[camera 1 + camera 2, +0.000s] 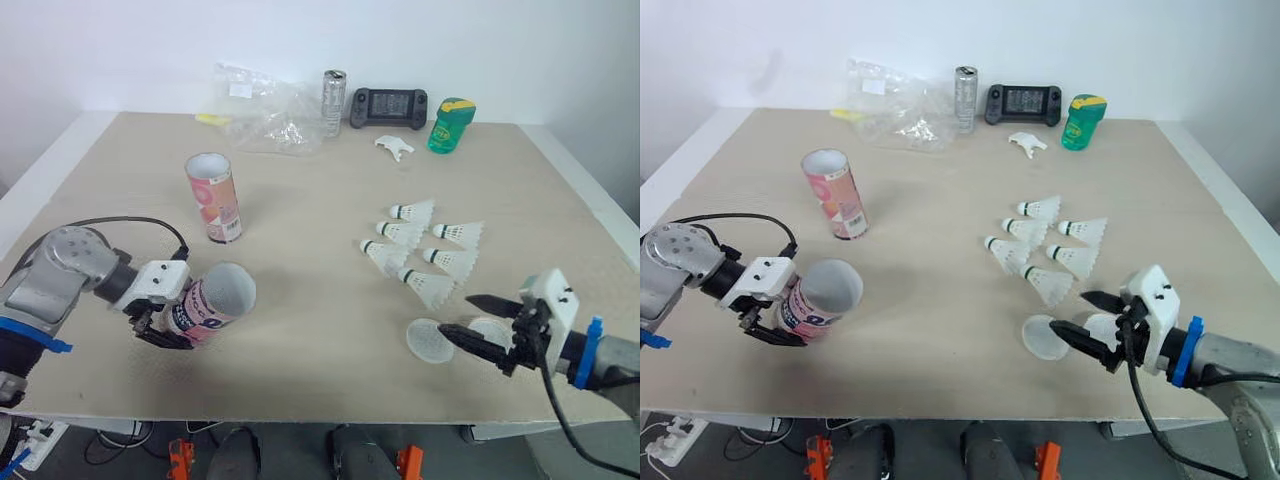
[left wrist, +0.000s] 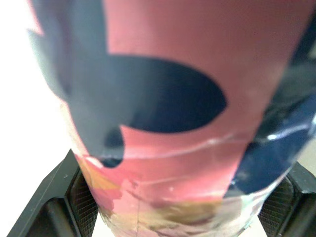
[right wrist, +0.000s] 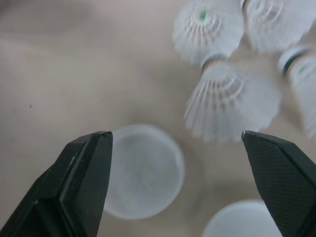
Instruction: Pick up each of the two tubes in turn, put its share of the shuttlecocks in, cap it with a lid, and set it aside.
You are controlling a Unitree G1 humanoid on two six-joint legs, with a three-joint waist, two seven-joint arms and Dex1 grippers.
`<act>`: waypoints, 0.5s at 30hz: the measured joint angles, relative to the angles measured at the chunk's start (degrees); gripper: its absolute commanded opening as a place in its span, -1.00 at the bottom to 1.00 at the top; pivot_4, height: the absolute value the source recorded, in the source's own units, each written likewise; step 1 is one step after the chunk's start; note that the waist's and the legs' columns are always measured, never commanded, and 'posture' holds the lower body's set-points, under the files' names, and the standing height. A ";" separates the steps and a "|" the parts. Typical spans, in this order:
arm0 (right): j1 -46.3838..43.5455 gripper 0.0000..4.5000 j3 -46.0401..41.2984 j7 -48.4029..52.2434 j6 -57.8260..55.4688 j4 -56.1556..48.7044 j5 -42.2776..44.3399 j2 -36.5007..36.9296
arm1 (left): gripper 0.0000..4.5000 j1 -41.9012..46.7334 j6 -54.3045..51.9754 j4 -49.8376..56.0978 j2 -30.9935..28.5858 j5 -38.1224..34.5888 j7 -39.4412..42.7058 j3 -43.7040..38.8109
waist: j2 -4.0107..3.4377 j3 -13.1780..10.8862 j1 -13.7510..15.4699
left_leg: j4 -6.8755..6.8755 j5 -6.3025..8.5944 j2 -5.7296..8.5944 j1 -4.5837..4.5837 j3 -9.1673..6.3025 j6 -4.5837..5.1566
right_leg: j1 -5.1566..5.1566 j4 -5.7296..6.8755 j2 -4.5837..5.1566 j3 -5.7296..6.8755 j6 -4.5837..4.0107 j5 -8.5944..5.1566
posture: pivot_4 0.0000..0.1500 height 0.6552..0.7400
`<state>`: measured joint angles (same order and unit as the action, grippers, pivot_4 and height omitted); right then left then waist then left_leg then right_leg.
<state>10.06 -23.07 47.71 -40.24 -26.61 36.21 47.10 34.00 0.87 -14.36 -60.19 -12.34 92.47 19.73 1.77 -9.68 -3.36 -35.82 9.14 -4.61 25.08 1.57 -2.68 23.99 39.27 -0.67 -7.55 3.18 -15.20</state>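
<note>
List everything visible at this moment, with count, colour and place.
Upright tube: one, pink; table's left half.
Held tube: one, pink; tilted in the left gripper.
Shuttlecocks: six, white; clustered right of centre.
Lids: two, translucent white; by the right gripper.
Plastic bag: one, clear; far edge.
Can: one, silver; far edge.
Controller: one, black; far edge.
Bottle: one, green; far edge.
Small piece: one, white; beside bottle.
Table: one, light wood.
Left gripper: shut on held tube.
Right gripper: open.

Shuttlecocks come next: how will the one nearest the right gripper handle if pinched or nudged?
The nearest shuttlecock looks very light, so a nudge from the right gripper would probably skid it. Its feather skirt likely crushes; grip near the cork. Lying on its side, it may roll in a curve.
</note>
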 measured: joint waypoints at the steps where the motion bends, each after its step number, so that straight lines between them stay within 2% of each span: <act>1: -0.48 1.00 0.87 -0.74 0.01 0.09 -0.32 -0.83 | 0.69 0.43 0.47 -0.34 -0.07 -0.03 0.00 0.68 | -0.08 0.07 -0.10 | 0.00 0.00 0.00 -0.03 -0.01 0.01 | -0.02 0.00 -0.01 0.01 -0.01 0.01 | 1.00 0.61; 7: -4.62 1.00 5.95 -4.15 1.39 2.77 -3.52 -3.95 | 0.69 0.82 2.15 -0.88 -0.93 -0.08 -0.44 2.35 | -0.46 0.31 -0.61 | 0.01 -0.02 0.02 -0.03 -0.01 0.02 | -0.03 0.00 0.00 -0.01 -0.01 0.01 | 1.00 0.61; 9: -11.05 1.00 8.85 -6.67 1.59 6.30 -5.14 -6.36 | 0.69 1.20 2.90 -1.64 -1.14 0.00 -0.03 2.79 | -0.42 0.33 -1.21 | -0.01 -0.02 0.01 -0.11 -0.01 0.04 | -0.06 0.00 -0.03 -0.02 -0.03 0.09 | 1.00 0.61; 13: -13.13 1.00 11.91 -7.04 2.78 8.44 -7.20 -7.21 | 0.69 1.17 3.10 -1.76 -1.06 -0.10 -0.19 2.91 | -0.50 0.40 -0.97 | 0.10 -0.06 0.00 -0.10 -0.07 0.10 | -0.07 0.01 -0.05 0.04 -0.08 0.02 | 1.00 0.61; 15: -14.11 0.75 12.59 -7.45 3.37 10.67 -8.27 -7.93 | 0.68 0.84 3.11 -1.83 -1.06 -0.10 0.09 2.56 | -0.55 0.43 -1.01 | 0.11 -0.06 0.00 -0.09 -0.05 0.09 | -0.07 0.01 -0.05 0.02 -0.07 0.00 | 1.00 0.61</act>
<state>-4.04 -10.48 40.26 -36.87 -15.95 27.94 39.18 34.84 3.98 -16.20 -61.25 -12.43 92.56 22.29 1.22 -9.25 -4.36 -35.71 9.09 -4.61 24.98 1.52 -2.59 23.92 39.28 -0.72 -7.53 3.12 -15.20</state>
